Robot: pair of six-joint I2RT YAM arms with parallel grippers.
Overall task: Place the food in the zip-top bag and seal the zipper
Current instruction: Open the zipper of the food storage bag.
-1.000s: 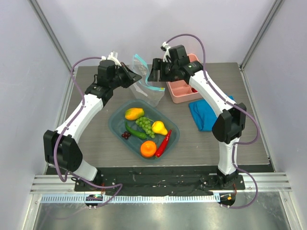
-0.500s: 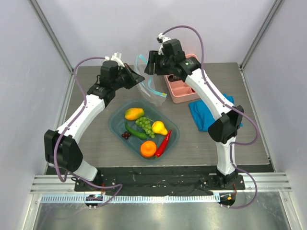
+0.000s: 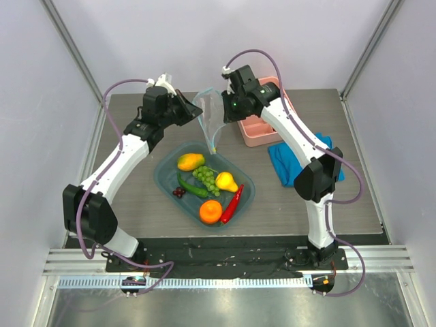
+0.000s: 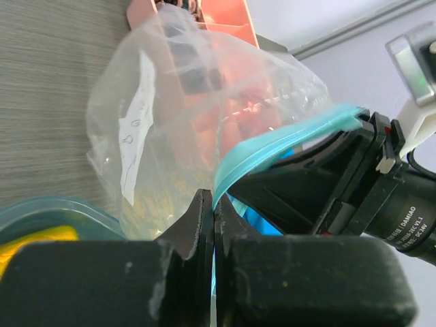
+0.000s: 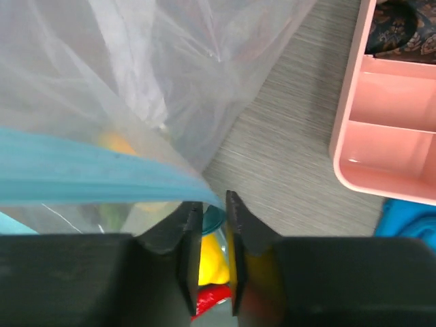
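Observation:
The clear zip-top bag (image 3: pixel 212 121) hangs above the table between my two grippers, with nothing inside it. My left gripper (image 3: pixel 197 109) (image 4: pixel 213 201) is shut on the middle of one side of the light blue zipper (image 4: pixel 286 139). My right gripper (image 3: pixel 227 106) (image 5: pixel 213 201) pinches the zipper's (image 5: pixel 88 170) other side at its tips, its jaws a narrow slit apart. The strip bows slack between them. The food lies below in the teal tray (image 3: pixel 163 170): mango (image 3: pixel 190 162), grapes (image 3: pixel 206 177), pear (image 3: pixel 226 181), orange (image 3: pixel 210 212), chili (image 3: pixel 232 203), cucumber (image 3: pixel 192 187), cherries (image 3: pixel 178 193).
A pink divided box (image 3: pixel 262 129) (image 5: pixel 388 136) stands right of the bag, just under the right arm. A blue folded cloth (image 3: pixel 293 163) lies in front of it. Grey walls close in the table on three sides.
The right gripper has moved a little right and down and closed on one side of the bag's mouth. The bag, which hung loose from the left gripper, now hangs slack and narrow between both grippers.

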